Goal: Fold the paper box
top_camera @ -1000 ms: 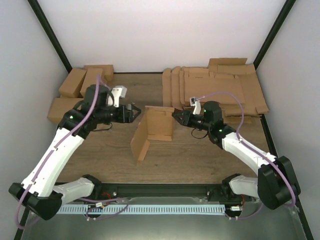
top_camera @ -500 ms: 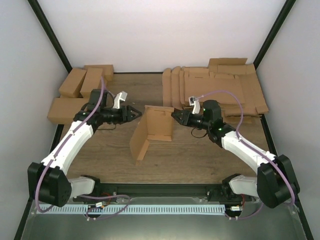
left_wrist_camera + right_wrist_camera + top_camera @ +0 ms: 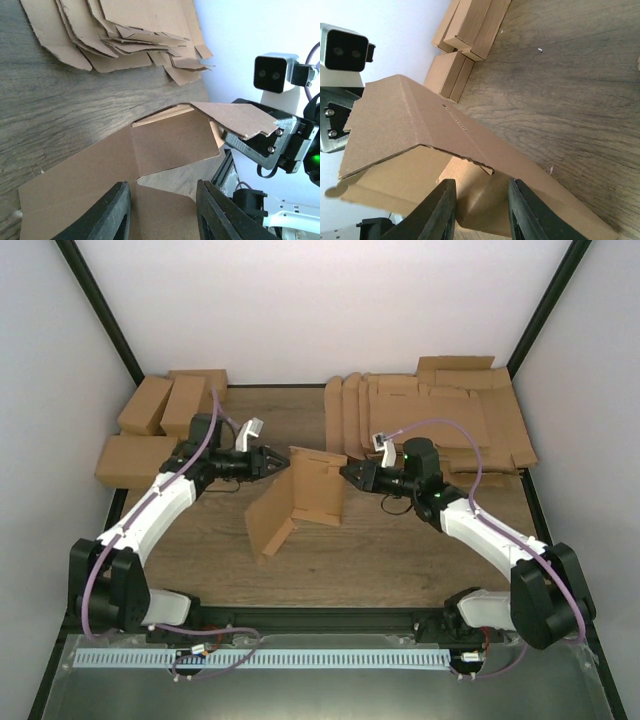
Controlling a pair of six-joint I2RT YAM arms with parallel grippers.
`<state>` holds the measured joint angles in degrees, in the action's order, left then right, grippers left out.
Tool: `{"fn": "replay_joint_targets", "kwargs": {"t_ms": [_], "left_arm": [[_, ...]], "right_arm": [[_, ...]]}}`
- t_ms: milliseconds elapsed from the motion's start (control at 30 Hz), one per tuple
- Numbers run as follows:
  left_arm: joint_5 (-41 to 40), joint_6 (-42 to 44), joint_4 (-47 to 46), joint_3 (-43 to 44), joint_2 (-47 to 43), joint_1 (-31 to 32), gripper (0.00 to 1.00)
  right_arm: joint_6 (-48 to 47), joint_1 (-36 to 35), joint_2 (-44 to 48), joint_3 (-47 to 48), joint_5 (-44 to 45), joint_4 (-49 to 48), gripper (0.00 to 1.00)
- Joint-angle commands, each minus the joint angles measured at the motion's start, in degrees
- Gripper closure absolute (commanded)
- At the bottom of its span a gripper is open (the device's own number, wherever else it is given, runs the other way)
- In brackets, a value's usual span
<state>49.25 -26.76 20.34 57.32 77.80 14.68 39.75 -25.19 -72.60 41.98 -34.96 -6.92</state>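
Centrally, the paper box (image 3: 310,490) stands, right edge pinched by right fingers (image 3: 437,212).

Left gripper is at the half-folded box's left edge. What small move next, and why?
Probably close the left gripper on the plain brown die-cut cardboard box: its fingers appear to straddle the standing panel's edge with a gap showing, while the right gripper pinches the opposite flap. With both sides held, the wall could be folded.

White left arm (image 3: 165,505) and right arm (image 3: 485,535), black joints, black bases (image 3: 480,610) at the surface's (image 3: 400,560) near edge, purple cables (image 3: 440,425) along both, black fingers (image 3: 112,215) on the left end effector (image 3: 162,197)
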Motion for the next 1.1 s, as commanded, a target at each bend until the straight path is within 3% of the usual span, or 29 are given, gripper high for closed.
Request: {"fn": "replay_joint_targets", "kwargs": {"t_ms": [0, 200, 367, 433, 500, 700, 1067], "left_arm": [[0.6, 0.6, -2.1, -0.8, 1.6, 0.1, 0.64], [1.3, 1.0, -2.0, -0.1, 2.4, 0.2, 0.66], [-0.8, 1.1, -0.1, 0.9, -2.1, -0.5, 0.37], [-2.4, -1.2, -0.5, 0.1, -4.2, -1.8, 0.33], [-1.6, -4.0, -3.7, -1.8, -5.8, -3.7, 0.34], [0.1, -6.5, -6.3, -4.1, -4.8, -5.8, 0.53], [3.0, -7.0, -10.3, -2.8, 1.9, -1.9, 0.56]], "right_arm": [[-1.2, 0.2, -0.7, 2.5, -1.7, 0.2, 0.70], [-2.0, 0.2, -1.1, 2.7, -2.2, 0.8, 0.71], [-2.5, 0.2, -0.9, 2.8, -1.6, 1.4, 0.71], [-2.7, 0.2, -1.0, 3.0, -1.6, 1.7, 0.71], [-2.9, 0.2, -0.9, 3.0, -1.6, 1.8, 0.71], [-2.9, 0.2, -1.0, 2.8, -1.5, 1.6, 0.70], [-3.4, 0.2, -1.8, 3.1, -2.4, 1.3, 0.71]]}}
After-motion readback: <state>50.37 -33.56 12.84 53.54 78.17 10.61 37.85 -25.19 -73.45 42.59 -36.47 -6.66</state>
